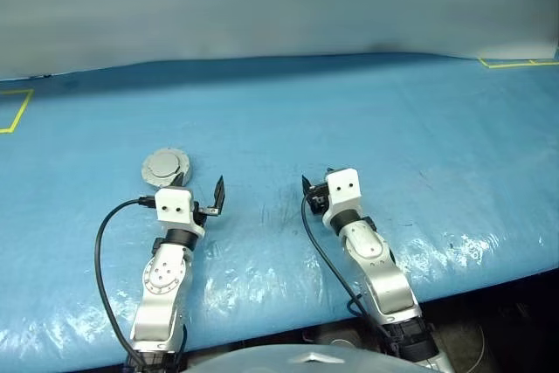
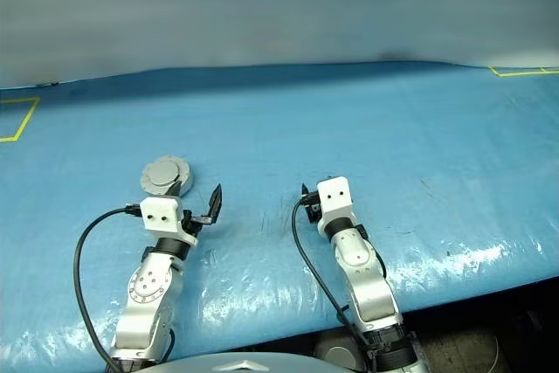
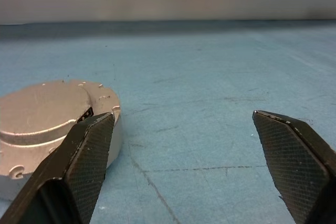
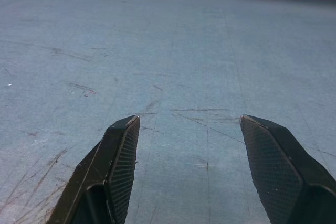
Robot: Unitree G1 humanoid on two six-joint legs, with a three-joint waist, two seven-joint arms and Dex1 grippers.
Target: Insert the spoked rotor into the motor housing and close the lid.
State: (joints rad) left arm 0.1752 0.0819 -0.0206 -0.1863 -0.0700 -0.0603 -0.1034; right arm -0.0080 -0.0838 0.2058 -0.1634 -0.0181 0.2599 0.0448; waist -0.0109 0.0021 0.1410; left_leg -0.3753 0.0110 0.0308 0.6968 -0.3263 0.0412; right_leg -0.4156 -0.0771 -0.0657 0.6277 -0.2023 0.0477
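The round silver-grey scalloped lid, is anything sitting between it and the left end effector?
Nothing visible stands between them. The round silver-grey scalloped metal lid lies closed on the blue table cover just ahead of the open left end effector, with only bare cover between. It sits off to one side of the black fingers, not between them.

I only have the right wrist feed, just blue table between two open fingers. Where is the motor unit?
Observer: The motor housing sits on the blue table just ahead of the left gripper, off to the left of your right gripper.
Operator: Is its lid shut?
Observer: The silver lid lies flat on top, covering it; no windings show.
Operator: Is the left gripper holding it?
Observer: No, its fingers are wide open, with the housing beside one finger, not between them.
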